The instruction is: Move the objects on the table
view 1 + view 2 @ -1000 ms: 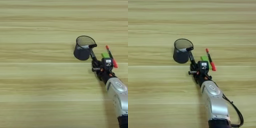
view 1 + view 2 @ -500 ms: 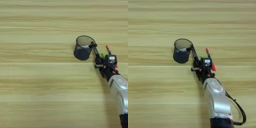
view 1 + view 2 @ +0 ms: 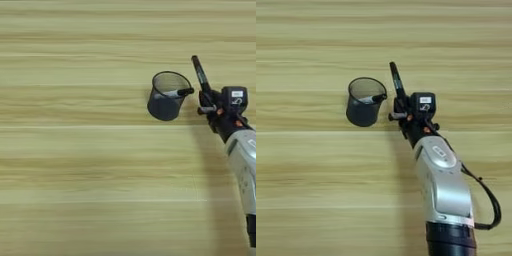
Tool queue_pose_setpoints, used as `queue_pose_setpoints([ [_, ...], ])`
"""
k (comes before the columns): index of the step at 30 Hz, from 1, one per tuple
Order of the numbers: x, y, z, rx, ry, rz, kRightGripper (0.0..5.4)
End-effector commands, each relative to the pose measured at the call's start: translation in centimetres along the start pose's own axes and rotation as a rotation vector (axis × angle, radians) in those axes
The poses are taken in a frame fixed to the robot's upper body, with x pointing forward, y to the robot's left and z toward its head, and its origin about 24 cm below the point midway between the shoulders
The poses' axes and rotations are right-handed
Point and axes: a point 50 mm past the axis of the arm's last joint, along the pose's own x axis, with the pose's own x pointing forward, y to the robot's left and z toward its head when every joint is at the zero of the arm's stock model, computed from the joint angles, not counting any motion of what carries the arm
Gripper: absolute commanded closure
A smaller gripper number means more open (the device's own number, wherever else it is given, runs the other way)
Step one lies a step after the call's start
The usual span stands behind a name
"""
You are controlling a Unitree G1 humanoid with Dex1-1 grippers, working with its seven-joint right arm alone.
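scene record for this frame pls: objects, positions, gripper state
table: light wood, fills the view
pen cup: dark mesh, upright, left of the gripper; something dark lies across its rim, not identifiable
black marker: sticks up and away from the gripper, beside the cup, not in it
right gripper: jaws shut on the marker's lower end
red pen, green block: not visible

We list: table (image 3: 306,175), pale yellow-tan wood with horizontal grain stripes; cup (image 3: 363,104), dark mesh; marker (image 3: 395,79), black; forearm (image 3: 443,185), silver; gripper (image 3: 402,106), black.
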Motion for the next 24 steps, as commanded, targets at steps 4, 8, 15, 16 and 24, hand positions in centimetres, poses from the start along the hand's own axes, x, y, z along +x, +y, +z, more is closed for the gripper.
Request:
queue_pose_setpoints([
  [4,-0.7,1.5,5.9,-0.053,-0.225,0.056,4.32],
  [8,-1.5,3.1,6.7,-0.049,-0.254,0.106,4.32],
  [15,-2.2,5.7,6.8,-0.033,-0.258,0.202,4.32],
  [16,-2.3,6.0,6.9,-0.03,-0.261,0.215,4.32],
  [24,-2.9,9.6,5.6,0.001,-0.212,0.355,4.32],
])
